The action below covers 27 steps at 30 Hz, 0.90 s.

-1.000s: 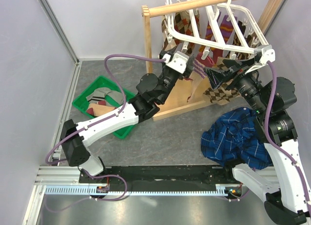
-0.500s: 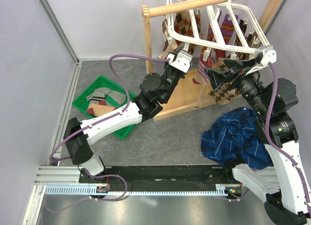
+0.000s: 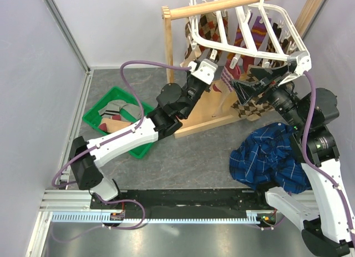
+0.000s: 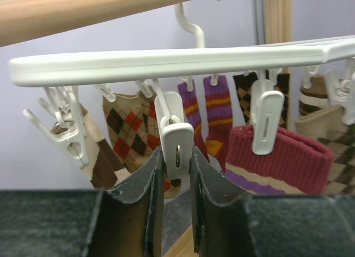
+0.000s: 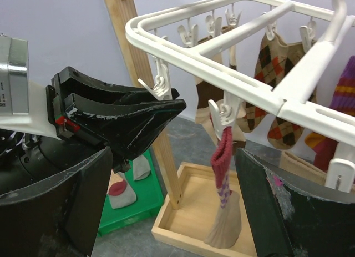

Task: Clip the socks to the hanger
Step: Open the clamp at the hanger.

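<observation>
The white grid hanger (image 3: 244,46) hangs from the wooden rail, its clips dangling below the frame (image 4: 166,61). My left gripper (image 4: 176,157) is raised under its near edge, both fingers pressed against the sides of one white clip (image 4: 176,143). That clip holds no sock. A tan sock with a maroon cuff (image 5: 222,157) hangs from a neighbouring clip, its foot hanging above the wooden base tray. My right gripper (image 5: 175,157) stands wide open around that sock without touching it. In the top view the left gripper (image 3: 215,75) and right gripper (image 3: 244,86) face each other under the hanger.
Argyle socks (image 4: 130,129) and a purple striped one (image 4: 213,110) hang from other clips. A green bin (image 3: 93,117) with several loose socks sits at the left. A blue plaid cloth (image 3: 272,157) lies at the right. The wooden stand's post (image 3: 169,51) rises between.
My left jaws have narrowed from wide apart onto the white clip, and the wrist shifted left a little. The right arm has barely moved.
</observation>
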Motion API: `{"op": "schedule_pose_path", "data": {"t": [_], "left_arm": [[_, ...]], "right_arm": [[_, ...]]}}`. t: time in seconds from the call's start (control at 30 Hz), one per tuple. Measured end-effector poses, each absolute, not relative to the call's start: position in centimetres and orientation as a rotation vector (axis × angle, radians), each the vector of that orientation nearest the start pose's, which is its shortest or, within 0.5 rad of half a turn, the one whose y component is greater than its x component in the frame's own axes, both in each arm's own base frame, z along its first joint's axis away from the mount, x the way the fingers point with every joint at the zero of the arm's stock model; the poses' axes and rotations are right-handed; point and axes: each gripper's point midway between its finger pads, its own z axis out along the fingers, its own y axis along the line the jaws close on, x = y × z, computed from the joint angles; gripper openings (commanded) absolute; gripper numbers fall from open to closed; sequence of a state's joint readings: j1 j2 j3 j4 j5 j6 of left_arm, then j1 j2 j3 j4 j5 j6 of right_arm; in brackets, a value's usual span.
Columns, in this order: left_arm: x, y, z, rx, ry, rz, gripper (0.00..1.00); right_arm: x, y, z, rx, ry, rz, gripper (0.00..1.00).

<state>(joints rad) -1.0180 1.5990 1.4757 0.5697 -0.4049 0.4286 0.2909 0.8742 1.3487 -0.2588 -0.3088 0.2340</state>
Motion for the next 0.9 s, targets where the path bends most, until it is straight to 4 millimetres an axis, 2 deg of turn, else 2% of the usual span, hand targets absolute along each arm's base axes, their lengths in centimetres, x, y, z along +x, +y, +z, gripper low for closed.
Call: {"op": "schedule_pose_path", "data": {"t": [0.33,0.63,0.9], "left_arm": [[31.1,-39.1,46.7,0.591,1.095,-0.424,0.04],[29.4,-40.7,44.4,0.746,1.136,-0.507,0.03],[28.9,-41.1,43.9,0.761,1.153,-0.553,0.03]], "right_arm": [[26.1,16.3,48.9,-0.366,1.396,0.752,0.94],[27.6,17.3,49.3,-0.349,1.430,0.813,0.90],[29.1,18.3,47.4,-0.315,1.530,0.865,0.87]]}}
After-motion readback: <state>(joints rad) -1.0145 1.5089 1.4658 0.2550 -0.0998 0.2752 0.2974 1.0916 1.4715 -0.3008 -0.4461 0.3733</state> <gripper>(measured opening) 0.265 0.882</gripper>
